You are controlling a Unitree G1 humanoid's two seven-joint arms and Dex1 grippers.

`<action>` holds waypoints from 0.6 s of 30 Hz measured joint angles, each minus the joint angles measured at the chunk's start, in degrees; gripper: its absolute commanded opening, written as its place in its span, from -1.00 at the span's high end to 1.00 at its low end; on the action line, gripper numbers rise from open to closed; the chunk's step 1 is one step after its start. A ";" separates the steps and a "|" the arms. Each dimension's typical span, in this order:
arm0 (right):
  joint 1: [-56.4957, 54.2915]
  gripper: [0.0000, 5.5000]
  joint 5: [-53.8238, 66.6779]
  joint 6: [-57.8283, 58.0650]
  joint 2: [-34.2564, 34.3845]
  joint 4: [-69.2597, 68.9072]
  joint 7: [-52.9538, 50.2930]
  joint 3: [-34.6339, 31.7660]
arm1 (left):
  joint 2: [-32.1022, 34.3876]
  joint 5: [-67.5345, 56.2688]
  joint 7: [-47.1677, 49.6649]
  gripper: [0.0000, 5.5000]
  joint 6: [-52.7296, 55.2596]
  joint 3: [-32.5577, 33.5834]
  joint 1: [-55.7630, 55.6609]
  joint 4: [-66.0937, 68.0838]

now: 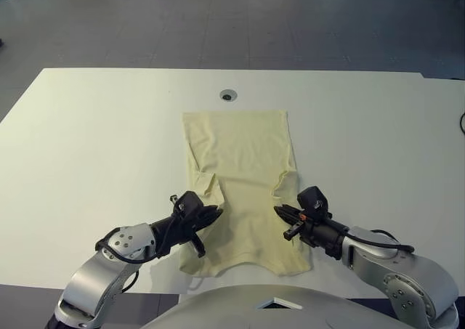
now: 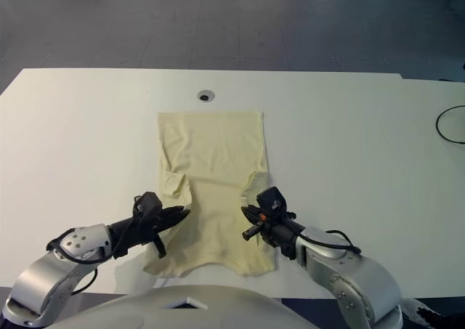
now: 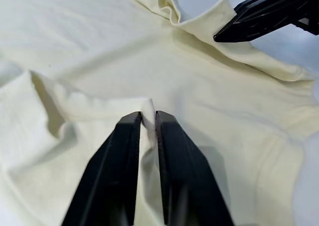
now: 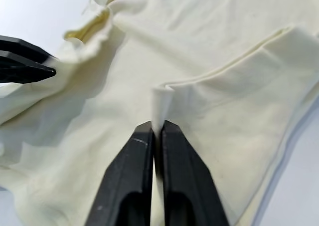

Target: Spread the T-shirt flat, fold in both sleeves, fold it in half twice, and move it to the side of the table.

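The left end effector (image 3: pixel 148 117) is pressed together on a raised pleat of the pale yellow cotton T-shirt (image 1: pixel 243 155). The right end effector (image 4: pixel 158 127) pinches a matching pleat opposite. Both grip near the collar end, and the shirt's long axis runs straight away from them across the white desk (image 1: pixel 87 140), hem farthest.

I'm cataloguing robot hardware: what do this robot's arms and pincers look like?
The left arm and right arm have rounded silver-grey shells. Each wrist turns black and ends in a black pincer with two long tapered fingers: left pincer, right pincer. Thin black cables loop along each forearm. The right pincer's base carries a small orange mark.
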 measured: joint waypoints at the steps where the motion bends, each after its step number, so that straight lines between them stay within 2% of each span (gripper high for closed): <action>1: -0.13 0.65 0.39 -0.18 -0.03 -0.75 0.18 -0.08 | 0.02 -0.01 -0.52 0.51 -1.47 0.44 0.10 -0.02; 8: -0.75 0.22 4.07 -0.06 -0.54 -5.41 1.07 -4.25 | 1.72 -4.56 -3.69 0.07 -5.17 8.96 2.57 -2.22; 13: -2.55 -0.08 8.55 0.06 -1.22 -6.94 0.55 -10.69 | 1.97 -8.10 -4.00 -0.24 -6.31 16.29 1.00 -2.17; 16: -2.56 -0.29 8.79 -1.09 -4.49 -5.79 2.00 -15.05 | 4.04 -2.03 -5.40 -0.46 -12.99 17.31 0.94 1.93; 18: -0.82 -0.40 6.31 -4.34 -9.58 -5.32 5.78 -17.50 | 5.16 3.19 -7.62 -0.57 -22.21 18.22 2.77 5.92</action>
